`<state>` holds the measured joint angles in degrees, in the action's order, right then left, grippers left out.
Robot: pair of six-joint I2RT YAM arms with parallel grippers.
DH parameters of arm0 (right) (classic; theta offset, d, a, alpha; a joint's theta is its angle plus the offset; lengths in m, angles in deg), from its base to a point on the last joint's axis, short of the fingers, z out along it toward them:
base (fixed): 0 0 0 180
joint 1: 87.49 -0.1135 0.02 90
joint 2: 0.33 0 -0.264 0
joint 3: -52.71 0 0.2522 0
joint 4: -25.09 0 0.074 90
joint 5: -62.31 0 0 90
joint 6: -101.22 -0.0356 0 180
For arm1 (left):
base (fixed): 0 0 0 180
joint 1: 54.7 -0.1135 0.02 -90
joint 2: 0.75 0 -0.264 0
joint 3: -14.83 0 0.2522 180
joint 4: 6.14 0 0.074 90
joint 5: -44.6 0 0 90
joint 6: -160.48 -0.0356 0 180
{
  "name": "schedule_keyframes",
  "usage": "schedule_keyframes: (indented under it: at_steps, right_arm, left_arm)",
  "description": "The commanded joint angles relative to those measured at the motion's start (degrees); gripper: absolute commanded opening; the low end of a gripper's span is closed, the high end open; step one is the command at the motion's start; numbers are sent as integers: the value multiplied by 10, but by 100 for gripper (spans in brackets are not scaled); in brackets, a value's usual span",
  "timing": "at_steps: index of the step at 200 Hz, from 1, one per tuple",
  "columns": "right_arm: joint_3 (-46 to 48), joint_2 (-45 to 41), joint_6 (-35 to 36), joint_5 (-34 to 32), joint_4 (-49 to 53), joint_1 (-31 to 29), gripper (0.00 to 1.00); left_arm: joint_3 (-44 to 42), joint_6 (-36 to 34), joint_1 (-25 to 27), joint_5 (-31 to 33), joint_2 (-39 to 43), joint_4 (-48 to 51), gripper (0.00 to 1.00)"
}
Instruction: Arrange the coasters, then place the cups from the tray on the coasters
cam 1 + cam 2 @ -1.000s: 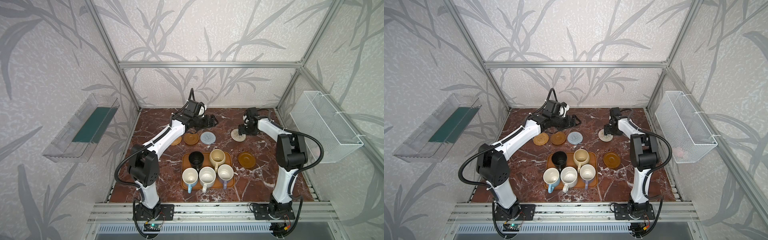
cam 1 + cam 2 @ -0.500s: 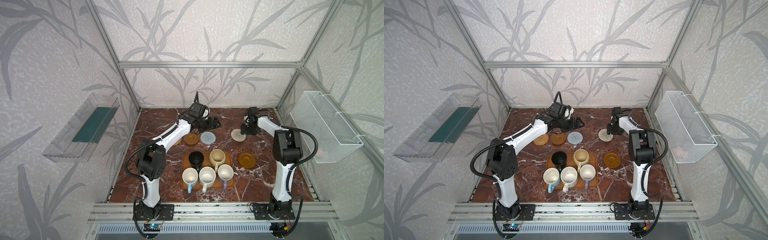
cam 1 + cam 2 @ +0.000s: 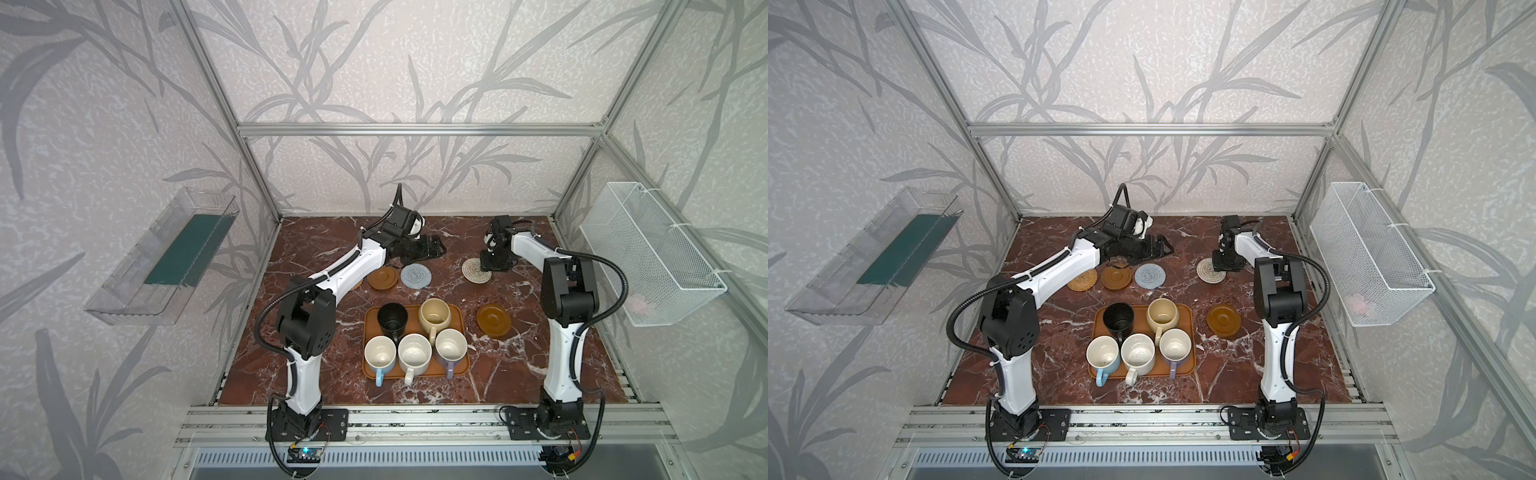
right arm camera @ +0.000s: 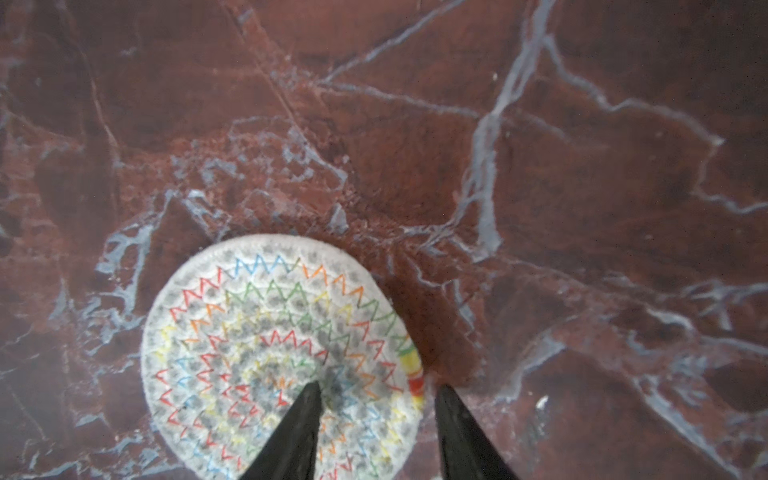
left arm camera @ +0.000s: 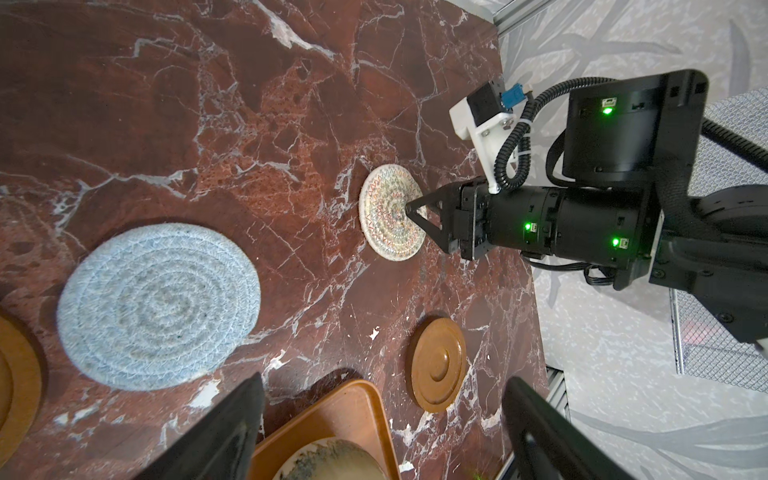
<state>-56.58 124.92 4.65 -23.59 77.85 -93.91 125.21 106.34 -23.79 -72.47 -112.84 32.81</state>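
1. Cream coiled-rope coaster (image 4: 278,357), zigzag-stitched, lies flat on the veined marble table (image 4: 540,124), back right.
2. Right gripper (image 4: 378,386): jaws part-open, straddling the coaster rim.
3. Left gripper (image 5: 381,380): wide open, empty, near the blue-grey coaster (image 5: 158,305).
4. Five cups (image 3: 413,353) stand on the tray (image 3: 459,320).

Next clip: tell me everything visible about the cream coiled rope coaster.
The cream rope coaster is a round disc of coiled cord, stitched with rainbow zigzag thread, with a red-and-yellow tab at its rim. It lies flat on the red marble table, toward the back. The right gripper points down at it, jaws apart: one finger over its centre, the other just off its rim; whether they touch it is unclear.
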Motion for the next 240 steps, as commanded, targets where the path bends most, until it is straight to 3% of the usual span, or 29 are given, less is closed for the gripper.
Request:
schedule_keyframes:
  at_steps: [1, 21, 86, 131, 153, 240]
  right_arm:
    - [-13, 14, 4, 13, 19, 1, 43]
    - [-13, 17, 8, 17, 25, 1, 39]
    - [-17, 32, 27, 29, 52, -4, 38]
    - [-13, 27, 39, 21, 67, -28, 39]
    - [-13, 27, 40, 29, 70, -39, 39]
    - [-23, 28, 36, 19, 80, -94, 38]
  left_arm:
    - [18, 3, 3, -2, -9, 2, 92]
    - [12, 9, 2, -8, -13, -3, 92]
    - [1, -7, 2, -18, -4, 14, 92]
    - [-16, -37, 12, 23, 28, 42, 92]
    - [-46, -16, 6, 14, 48, 12, 92]
    - [-38, -36, 6, 14, 68, 42, 92]
